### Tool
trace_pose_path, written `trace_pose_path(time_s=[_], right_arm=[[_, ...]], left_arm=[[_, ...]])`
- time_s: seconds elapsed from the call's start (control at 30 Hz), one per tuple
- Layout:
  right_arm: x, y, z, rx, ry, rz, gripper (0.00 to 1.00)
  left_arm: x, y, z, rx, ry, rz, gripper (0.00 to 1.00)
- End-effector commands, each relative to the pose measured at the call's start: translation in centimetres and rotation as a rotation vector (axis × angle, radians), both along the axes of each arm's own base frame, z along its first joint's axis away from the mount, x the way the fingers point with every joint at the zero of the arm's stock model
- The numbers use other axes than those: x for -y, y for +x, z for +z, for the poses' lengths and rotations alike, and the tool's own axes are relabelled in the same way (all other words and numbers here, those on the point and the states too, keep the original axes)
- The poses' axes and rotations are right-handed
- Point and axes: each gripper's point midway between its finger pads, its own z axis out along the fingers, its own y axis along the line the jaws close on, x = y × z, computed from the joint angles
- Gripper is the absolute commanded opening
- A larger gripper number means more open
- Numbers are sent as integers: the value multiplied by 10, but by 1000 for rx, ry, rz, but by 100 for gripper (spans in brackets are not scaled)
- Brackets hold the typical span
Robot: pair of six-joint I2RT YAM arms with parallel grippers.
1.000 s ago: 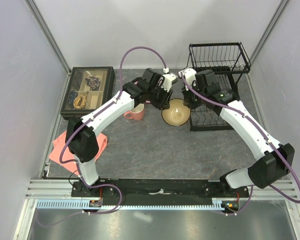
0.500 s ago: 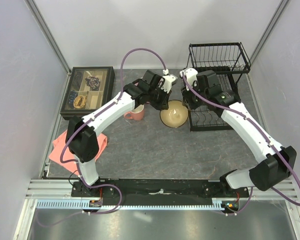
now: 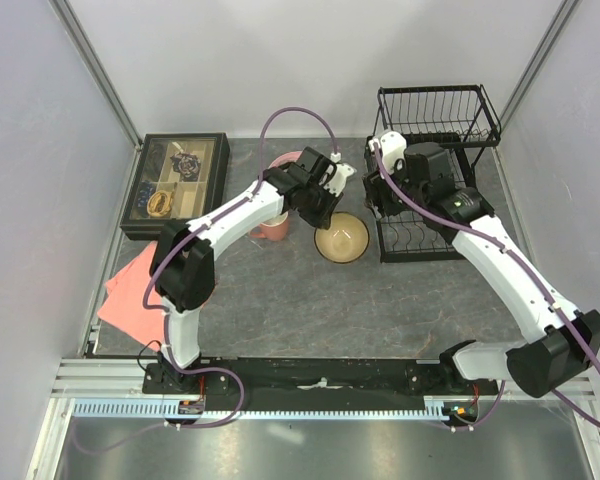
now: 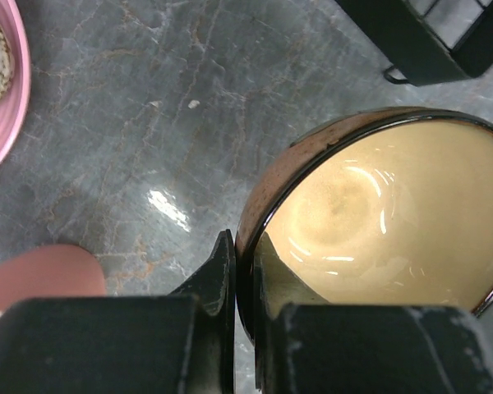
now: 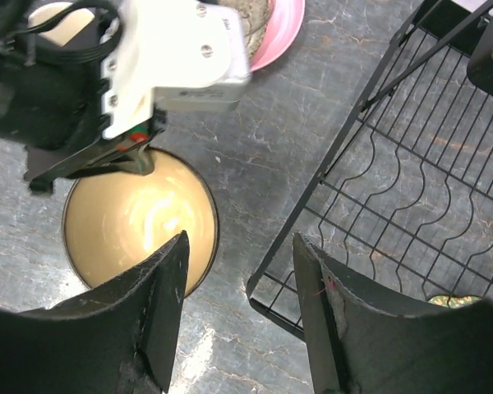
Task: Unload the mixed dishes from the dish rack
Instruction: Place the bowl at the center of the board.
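Left gripper (image 4: 245, 256) is clamping the near rim of the bowl (image 4: 378, 205) just beside the dish rack (image 3: 421, 243), right gripper (image 5: 238, 256) is hanging apart, empty; bowl is looking glazed, stiff, slippery, breakable, so a deep rim pinch is suiting it.

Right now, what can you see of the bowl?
The bowl is round and shiny, brown outside, creamy yellow inside, with a dark rim, and looks empty. It faces up over the grey table, beside the black rack, not in it. The left gripper pinches its rim, one finger inside, one outside.
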Motion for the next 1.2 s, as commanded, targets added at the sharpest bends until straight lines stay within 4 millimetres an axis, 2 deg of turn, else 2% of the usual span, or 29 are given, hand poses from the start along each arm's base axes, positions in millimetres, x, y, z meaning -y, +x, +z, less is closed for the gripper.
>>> trace_pose_path(time_s=[0.0, 0.07, 0.1, 0.13, 0.27, 0.3, 0.33, 0.4, 0.57, 0.8, 1.17], right_arm=[[5, -2, 17, 63, 10, -10, 62], [7, -3, 18, 68, 11, -11, 62], [7, -4, 18, 67, 9, -8, 62], [8, -4, 19, 72, 9, -10, 62], [10, -6, 19, 75, 4, -14, 63], [10, -6, 20, 81, 2, -15, 63], [11, -7, 19, 79, 2, -17, 63], [11, -7, 19, 78, 0, -17, 63], [13, -8, 18, 79, 0, -18, 64], [14, -7, 16, 74, -2, -21, 64], [14, -9, 14, 70, 3, -15, 64]], left_arm=[[14, 33, 30, 99, -58, -27, 2], [15, 43, 34, 108, -70, -21, 2], [11, 51, 26, 91, -63, -11, 2], [12, 59, 34, 107, -78, -8, 2], [9, 79, 30, 101, -69, -12, 2], [6, 86, 36, 113, -72, -12, 2], [7, 88, 25, 95, -62, -19, 2], [5, 94, 25, 96, -53, -28, 2], [-1, 108, 6, 80, -32, -29, 2], [-10, 114, -8, 49, -31, -17, 2], [-11, 115, -27, 23, -5, -15, 2]])
